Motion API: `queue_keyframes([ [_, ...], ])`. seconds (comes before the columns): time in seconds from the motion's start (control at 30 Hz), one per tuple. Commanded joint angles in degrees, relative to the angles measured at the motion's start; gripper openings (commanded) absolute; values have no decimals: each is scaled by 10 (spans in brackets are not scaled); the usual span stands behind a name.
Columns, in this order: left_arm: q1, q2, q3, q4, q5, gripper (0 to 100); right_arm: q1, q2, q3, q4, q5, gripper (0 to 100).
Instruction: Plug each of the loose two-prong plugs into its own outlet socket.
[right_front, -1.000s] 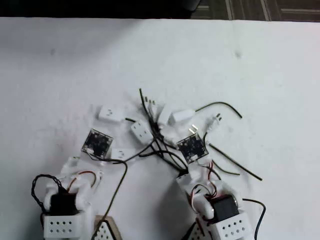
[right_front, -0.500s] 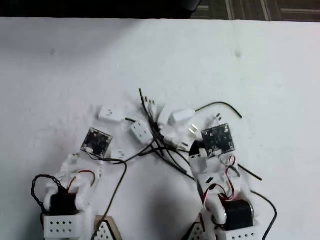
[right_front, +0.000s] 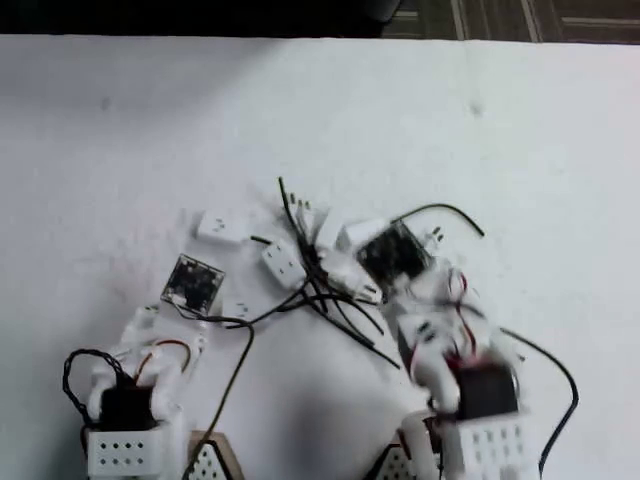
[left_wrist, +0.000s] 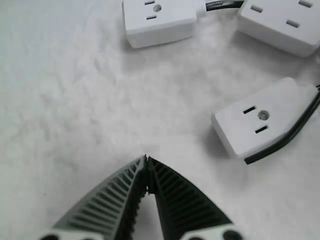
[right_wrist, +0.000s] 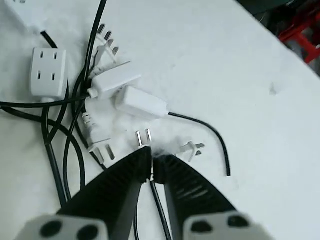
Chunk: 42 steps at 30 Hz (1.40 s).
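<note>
On the white table (right_front: 520, 150) a messy heap of black cords (right_front: 335, 305), white sockets and plugs lies about in the middle. The left gripper (left_wrist: 146, 164) hangs just over a bare part of the table. Its two fingers are pressed tight together and hold nothing. A near socket (left_wrist: 252, 122) with a black cord lies close to it, face up. A second socket (left_wrist: 159, 20) and a third socket (left_wrist: 282, 22) lie farther off. The right gripper (right_wrist: 151, 159) is over the heap, with its fingers almost touching and just a thin gap between them. A two-prong plug (right_wrist: 143, 138) sits right at its tips, and I cannot tell if the fingers pinch it. A small plug (right_wrist: 192, 147) lies just beside. A white block (right_wrist: 142, 106) lies near, past the plug. A double socket (right_wrist: 47, 70) lies well apart, across the cords.
</note>
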Motion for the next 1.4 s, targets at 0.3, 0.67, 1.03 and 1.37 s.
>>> queue_keyframes([
  [0.3, -44, -1, -2, -4, -6, 24, -104, 477, -190, -31, 2, 122],
  [0.67, -47, -1, -2, -4, -6, 24, -127, 673, -254, -103, 6, 149],
  [1.03, -47, -1, -2, -4, -6, 24, -108, 729, -253, -112, 58, 148],
  [1.37, -47, -1, -2, -4, -6, 24, -81, 734, -252, -114, 109, 34],
])
